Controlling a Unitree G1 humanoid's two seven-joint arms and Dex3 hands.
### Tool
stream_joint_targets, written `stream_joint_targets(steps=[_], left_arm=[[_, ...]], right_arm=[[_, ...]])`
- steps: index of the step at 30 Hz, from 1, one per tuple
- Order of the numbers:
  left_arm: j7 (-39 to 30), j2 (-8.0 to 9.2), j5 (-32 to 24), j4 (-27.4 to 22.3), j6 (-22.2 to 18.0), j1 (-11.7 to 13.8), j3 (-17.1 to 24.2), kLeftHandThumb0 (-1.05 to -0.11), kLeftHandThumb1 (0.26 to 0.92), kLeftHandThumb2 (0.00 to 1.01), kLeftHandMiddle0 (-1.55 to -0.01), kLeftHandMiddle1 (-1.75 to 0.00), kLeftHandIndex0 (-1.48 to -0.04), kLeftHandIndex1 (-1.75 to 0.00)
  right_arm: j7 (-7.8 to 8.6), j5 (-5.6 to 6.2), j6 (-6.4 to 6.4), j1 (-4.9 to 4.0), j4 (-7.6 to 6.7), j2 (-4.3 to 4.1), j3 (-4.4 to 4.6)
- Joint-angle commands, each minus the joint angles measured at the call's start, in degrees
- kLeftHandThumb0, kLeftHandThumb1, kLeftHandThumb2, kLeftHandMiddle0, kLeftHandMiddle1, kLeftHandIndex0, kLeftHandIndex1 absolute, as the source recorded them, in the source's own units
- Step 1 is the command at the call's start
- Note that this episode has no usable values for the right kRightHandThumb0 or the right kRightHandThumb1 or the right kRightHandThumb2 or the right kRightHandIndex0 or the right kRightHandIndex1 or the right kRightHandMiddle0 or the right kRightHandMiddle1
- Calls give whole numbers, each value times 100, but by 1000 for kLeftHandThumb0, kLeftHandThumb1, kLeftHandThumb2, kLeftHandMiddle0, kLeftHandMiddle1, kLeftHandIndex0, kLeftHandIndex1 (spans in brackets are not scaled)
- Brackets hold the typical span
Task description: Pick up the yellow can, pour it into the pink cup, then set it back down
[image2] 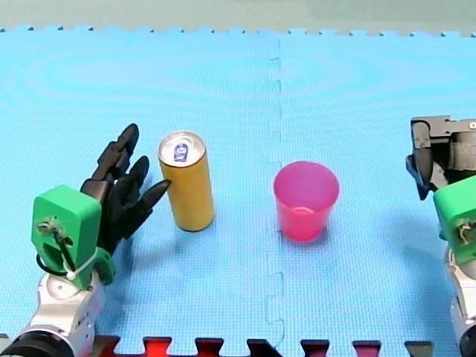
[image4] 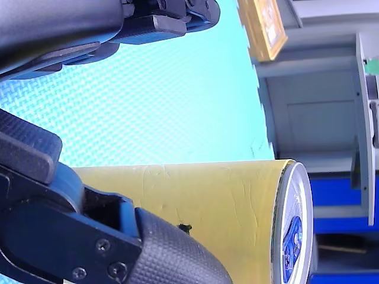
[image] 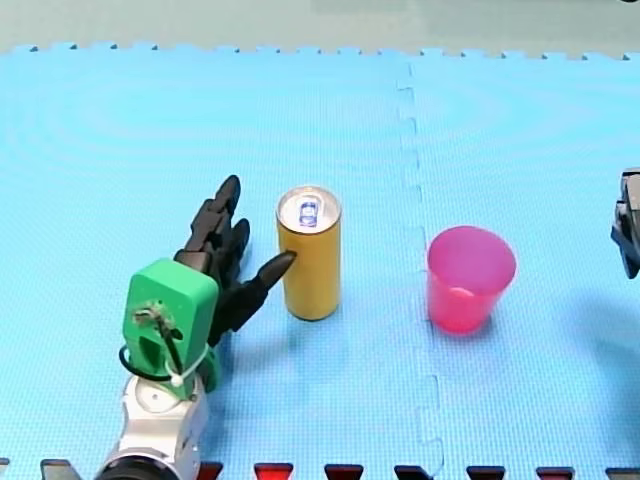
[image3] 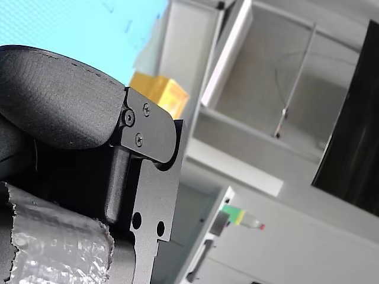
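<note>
A tall yellow can [image: 310, 262] with a silver top stands upright on the blue foam mat, left of centre. My left hand [image: 240, 255] sits just to its left, open, with the thumb tip reaching the can's side and the other fingers pointing away past it. The second wrist view shows the can's yellow wall [image4: 195, 201] close against a dark finger [image4: 177, 254]. A pink cup [image: 468, 280] stands upright to the right of the can, about a hand's width away. My right hand [image2: 439, 152] hangs at the far right, well clear of the cup, holding nothing.
The mat [image: 150, 130] is made of interlocking tiles with a seam [image: 412, 180] running front to back between can and cup. Red and black blocks [image2: 208, 348] line the near edge. Open mat lies behind and in front of both objects.
</note>
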Motion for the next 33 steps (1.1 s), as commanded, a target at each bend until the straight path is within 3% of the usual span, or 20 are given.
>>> stream_joint_targets(steps=[1, 11, 24, 33], left_arm=[[-21, 38, -11, -1, -31, 11, 48, -1048, 829, 0, -204, -17, -167, -10], [-175, 124, -27, -34, -90, 69, 165, -1048, 821, 0, -196, -9, -172, -9], [-723, 305, 14, -673, -401, 575, 7, -1048, 816, 0, -170, 0, -165, -2], [-1200, 505, 24, -1119, -96, 769, -146, -1048, 802, 0, -143, 0, -142, 0]], right_arm=[[33, 40, 7, -42, 26, -42, -24], [56, 49, -46, -96, 129, -38, -39], [61, 66, -75, -113, 197, -19, -58], [40, 47, -102, -122, 265, -7, -50]])
